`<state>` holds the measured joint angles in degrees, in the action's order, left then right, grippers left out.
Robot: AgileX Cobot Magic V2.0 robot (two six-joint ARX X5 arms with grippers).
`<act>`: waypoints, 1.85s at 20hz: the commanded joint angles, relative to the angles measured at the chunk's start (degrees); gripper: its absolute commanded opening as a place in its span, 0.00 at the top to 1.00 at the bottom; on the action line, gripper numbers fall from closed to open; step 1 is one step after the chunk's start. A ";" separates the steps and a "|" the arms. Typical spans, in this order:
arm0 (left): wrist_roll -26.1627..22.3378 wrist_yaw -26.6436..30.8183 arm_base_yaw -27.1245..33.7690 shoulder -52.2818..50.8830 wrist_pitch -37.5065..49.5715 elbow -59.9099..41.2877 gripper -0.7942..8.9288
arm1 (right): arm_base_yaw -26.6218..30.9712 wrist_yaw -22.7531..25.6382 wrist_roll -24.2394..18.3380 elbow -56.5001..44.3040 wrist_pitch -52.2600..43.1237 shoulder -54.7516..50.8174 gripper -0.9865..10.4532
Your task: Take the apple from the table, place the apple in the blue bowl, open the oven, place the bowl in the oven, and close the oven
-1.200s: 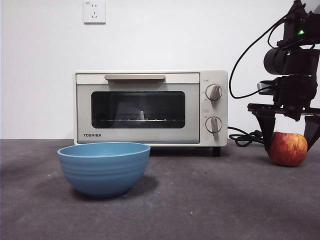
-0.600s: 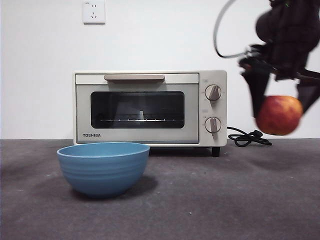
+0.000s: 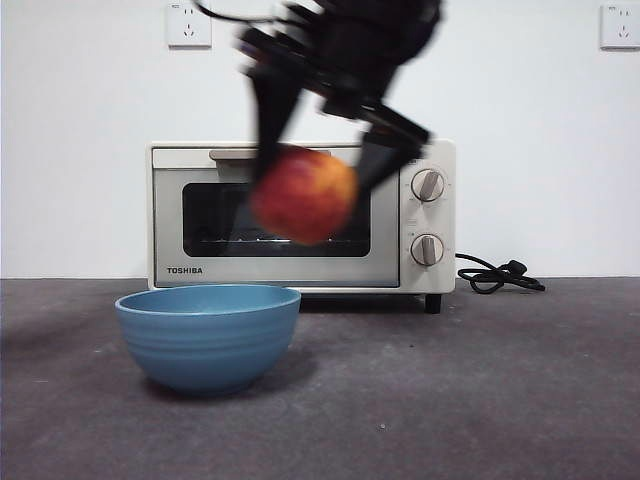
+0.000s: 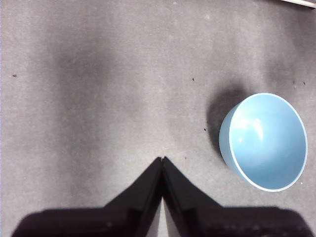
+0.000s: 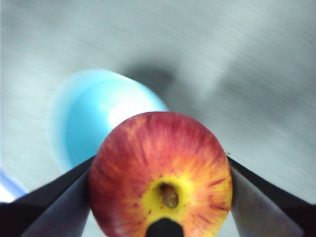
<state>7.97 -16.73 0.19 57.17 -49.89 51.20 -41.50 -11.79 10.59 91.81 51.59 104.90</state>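
Observation:
The red and yellow apple hangs in the air in front of the oven's glass door, held between the black jaws of my right gripper, which comes down from above. In the right wrist view the apple fills the space between the jaws, with the blue bowl blurred below and beyond it. The blue bowl stands empty on the table, below and slightly left of the apple. My left gripper is shut and empty, high over the table, with the bowl off to one side.
A black cord lies coiled on the table right of the oven. Wall sockets sit high on the white wall behind. The oven door is shut, its beige handle partly hidden by the arm.
My right gripper has carried the apple up off the table at the right and swung it left, to above the bowl in front of the oven. Bowl and oven have not moved.

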 commanded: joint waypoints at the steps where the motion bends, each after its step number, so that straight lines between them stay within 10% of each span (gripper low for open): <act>1: -0.72 -0.15 -0.20 0.07 -0.20 0.00 0.92 | -3.72 1.14 3.41 0.00 -4.13 -0.48 0.91; 6: -0.76 -0.15 -0.20 0.07 -0.20 0.00 0.92 | -9.01 9.94 3.41 0.00 -5.84 -0.13 0.91; 28: -2.45 -0.15 -0.20 0.07 -0.20 0.00 0.92 | -9.92 7.30 5.22 0.00 -8.39 11.61 0.90; 33: -2.45 -0.15 -0.20 0.07 -0.17 0.00 0.92 | -9.99 7.26 5.77 0.00 -7.98 11.61 0.48; 37: -2.45 -0.15 -0.20 0.07 -0.17 0.00 0.92 | -10.67 7.30 5.90 0.00 -7.93 11.61 0.46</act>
<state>6.39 -16.73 0.19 57.21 -50.09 51.20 -51.92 -4.51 15.92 91.81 43.75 115.63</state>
